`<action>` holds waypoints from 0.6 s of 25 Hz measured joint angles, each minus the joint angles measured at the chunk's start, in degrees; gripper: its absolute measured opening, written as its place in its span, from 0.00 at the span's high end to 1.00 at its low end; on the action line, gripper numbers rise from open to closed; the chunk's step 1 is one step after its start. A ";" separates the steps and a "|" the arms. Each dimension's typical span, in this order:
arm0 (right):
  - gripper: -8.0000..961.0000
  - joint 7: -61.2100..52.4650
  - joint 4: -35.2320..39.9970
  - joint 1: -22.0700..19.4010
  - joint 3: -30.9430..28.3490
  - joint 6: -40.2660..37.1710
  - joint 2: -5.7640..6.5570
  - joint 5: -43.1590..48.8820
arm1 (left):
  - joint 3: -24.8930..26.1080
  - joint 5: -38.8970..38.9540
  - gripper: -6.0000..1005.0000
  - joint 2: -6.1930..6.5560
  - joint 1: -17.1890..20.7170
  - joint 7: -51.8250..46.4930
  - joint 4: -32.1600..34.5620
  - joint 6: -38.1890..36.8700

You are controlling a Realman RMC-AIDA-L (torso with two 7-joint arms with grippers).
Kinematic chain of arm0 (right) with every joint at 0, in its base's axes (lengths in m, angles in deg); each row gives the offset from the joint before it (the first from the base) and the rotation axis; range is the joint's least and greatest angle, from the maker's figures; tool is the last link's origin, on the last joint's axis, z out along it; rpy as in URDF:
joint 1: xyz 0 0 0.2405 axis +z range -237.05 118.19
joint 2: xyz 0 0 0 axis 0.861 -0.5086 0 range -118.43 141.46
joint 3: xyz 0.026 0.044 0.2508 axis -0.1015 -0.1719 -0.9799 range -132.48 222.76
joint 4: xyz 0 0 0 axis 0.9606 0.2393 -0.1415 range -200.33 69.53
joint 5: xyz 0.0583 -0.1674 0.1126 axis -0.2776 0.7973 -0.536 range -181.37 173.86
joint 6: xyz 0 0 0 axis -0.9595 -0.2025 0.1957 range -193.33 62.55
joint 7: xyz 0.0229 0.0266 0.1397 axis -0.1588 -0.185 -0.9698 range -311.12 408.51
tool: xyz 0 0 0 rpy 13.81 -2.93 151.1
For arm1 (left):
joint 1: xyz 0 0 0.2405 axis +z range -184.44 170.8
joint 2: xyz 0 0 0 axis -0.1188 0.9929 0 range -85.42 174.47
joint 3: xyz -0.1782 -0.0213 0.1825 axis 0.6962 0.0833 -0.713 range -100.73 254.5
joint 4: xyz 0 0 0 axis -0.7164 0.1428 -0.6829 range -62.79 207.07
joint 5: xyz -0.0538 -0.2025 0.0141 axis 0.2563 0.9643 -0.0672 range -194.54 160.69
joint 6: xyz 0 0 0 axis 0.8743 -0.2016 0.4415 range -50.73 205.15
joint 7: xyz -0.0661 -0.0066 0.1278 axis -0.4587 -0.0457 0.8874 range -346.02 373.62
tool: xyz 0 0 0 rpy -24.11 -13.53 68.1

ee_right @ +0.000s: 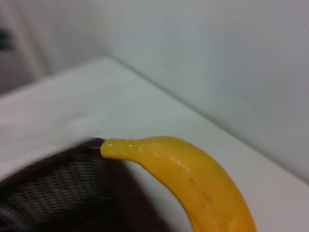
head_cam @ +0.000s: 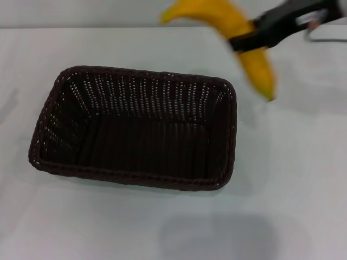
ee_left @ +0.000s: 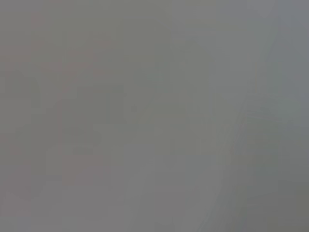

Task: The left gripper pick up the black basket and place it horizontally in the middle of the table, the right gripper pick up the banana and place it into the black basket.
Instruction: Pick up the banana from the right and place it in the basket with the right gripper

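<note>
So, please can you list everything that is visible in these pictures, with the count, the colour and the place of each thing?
black basket: one, very dark brown-black, standing on the table around the middle, long side across the head view, nothing inside.
banana: one, yellow, held in the air above the table, beyond the basket's far right corner, not in the basket yet.
table: one, white, under everything.
wall: one, pale, behind the table's far edge.
right claw: one, black, reaching in from the upper right of the head view, shut across the banana's middle.
left claw: not in view; the left wrist view shows only a grey blur.
</note>
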 joint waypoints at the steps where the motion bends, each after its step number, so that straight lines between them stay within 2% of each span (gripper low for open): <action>1: 0.48 1.52 -1.09 0.21 1.65 -0.13 -0.08 -2.39 | 0.15 0.00 0.11 -0.07 0.00 0.16 -0.02 0.00; 6: 0.48 9.06 -6.20 0.52 7.36 -2.04 -0.30 -12.33 | 0.27 0.02 0.11 -0.28 0.00 0.44 -0.07 0.01; 10: 0.48 15.50 -11.95 0.75 9.53 -4.34 -0.51 -18.46 | 0.29 0.04 0.11 -0.40 -0.04 0.49 -0.55 -0.01; 15: 0.45 19.75 -13.44 -0.80 8.13 -4.90 -0.30 -20.46 | 0.30 0.64 0.11 -0.40 -0.04 0.24 -1.98 -0.11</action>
